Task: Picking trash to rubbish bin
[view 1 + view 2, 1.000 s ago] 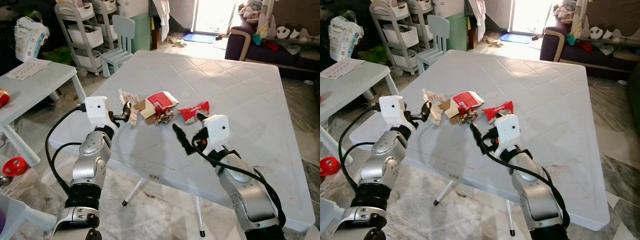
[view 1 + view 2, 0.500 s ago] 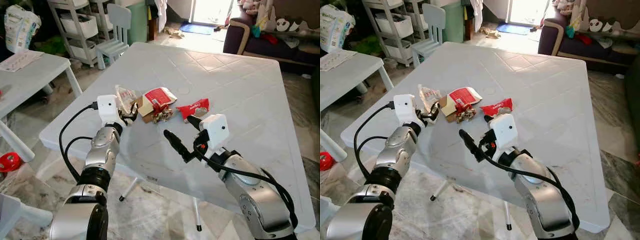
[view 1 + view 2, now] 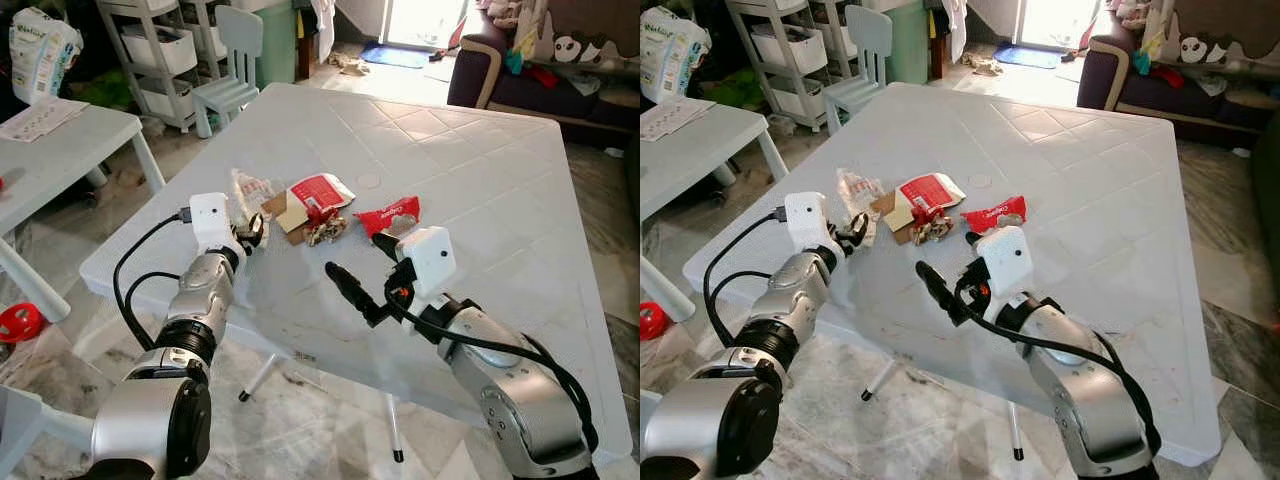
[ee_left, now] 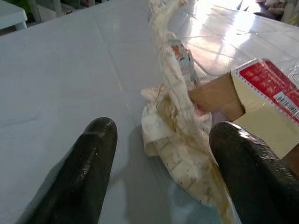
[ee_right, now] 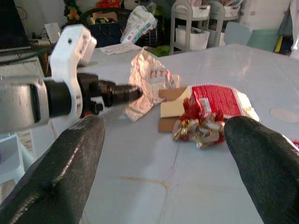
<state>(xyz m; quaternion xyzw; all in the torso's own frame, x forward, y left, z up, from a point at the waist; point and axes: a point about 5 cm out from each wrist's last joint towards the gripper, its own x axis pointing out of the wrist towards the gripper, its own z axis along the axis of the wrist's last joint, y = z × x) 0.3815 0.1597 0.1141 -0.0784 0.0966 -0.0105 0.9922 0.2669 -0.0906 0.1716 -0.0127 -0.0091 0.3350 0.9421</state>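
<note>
From the left eye view, the trash lay in a loose cluster on the white table (image 3: 480, 200), toward its left edge. The left claw (image 3: 250, 232) sat low at the crumpled off-white wrapper (image 3: 250, 192), the leftmost piece. Beside it lay a red and white packet (image 3: 318, 196) on a scrap of cardboard, then a small foil wad (image 3: 326, 232), then a red sachet (image 3: 390, 216). The right claw (image 3: 345, 285) hovered over bare table, short of the pile.

The right eye view told the same story. A white side table (image 3: 700, 150) stood off to the left with a storage rack (image 3: 800, 45) behind it, and I could not pick out a rubbish bin for certain.

In the left wrist view, the fingers (image 4: 88, 172) stood well apart, one each side of the wrapper's near end, nothing gripped. The film looked thin, light and crackly, and by my reckoning it would collapse under pressure and slide on the smooth table. The bunched lower fold looked the best place to pinch, not the loose upright flap.

In the right wrist view, those fingers (image 5: 60, 168) were spread wide and empty, aimed at the foil wad and packet. The wad looked soft and light.
</note>
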